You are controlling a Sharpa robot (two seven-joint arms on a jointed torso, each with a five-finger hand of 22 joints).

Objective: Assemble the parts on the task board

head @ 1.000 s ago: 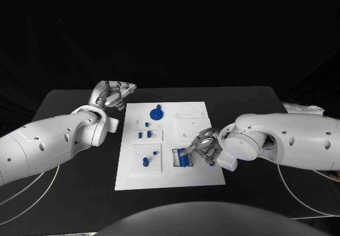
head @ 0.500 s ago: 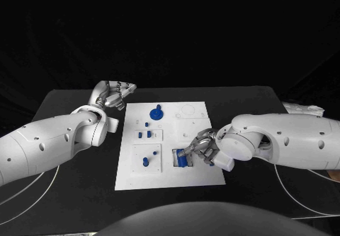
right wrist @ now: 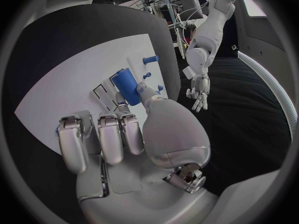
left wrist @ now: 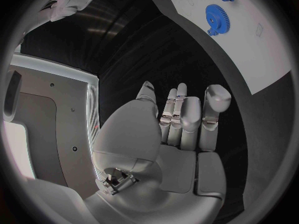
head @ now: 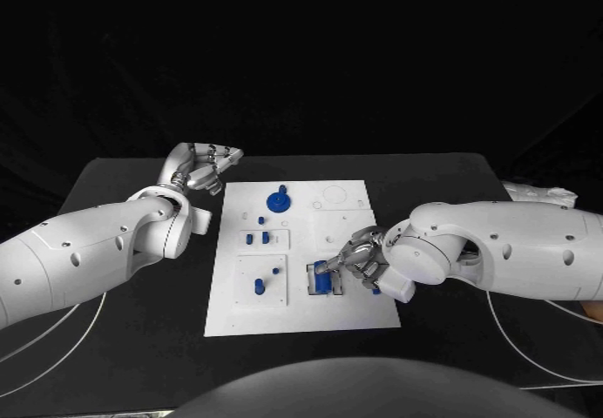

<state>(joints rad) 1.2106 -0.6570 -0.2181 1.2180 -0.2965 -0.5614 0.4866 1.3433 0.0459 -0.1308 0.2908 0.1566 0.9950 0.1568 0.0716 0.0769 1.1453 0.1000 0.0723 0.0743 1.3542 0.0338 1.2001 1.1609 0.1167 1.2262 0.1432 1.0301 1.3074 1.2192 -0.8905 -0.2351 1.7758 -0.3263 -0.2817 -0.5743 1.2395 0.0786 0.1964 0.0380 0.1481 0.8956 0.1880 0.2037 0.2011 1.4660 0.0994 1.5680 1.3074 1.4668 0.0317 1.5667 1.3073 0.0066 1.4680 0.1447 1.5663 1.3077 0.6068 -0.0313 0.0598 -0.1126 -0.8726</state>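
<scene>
A: Where was the blue cylinder (head: 326, 280)?

B: On the task board (head: 301, 313), around four o'clock from centre, held by the right robot hand (head: 355, 264) over a recess.

A: And the left robot hand (head: 201, 167)?

B: At ten o'clock, off the board above the table (head: 151, 348), fingers loosely curled, holding nothing.

A: The risk?

B: A tilted cylinder could jam against the recess edge.

White board (head: 352, 306); blue parts (head: 276, 203)
</scene>
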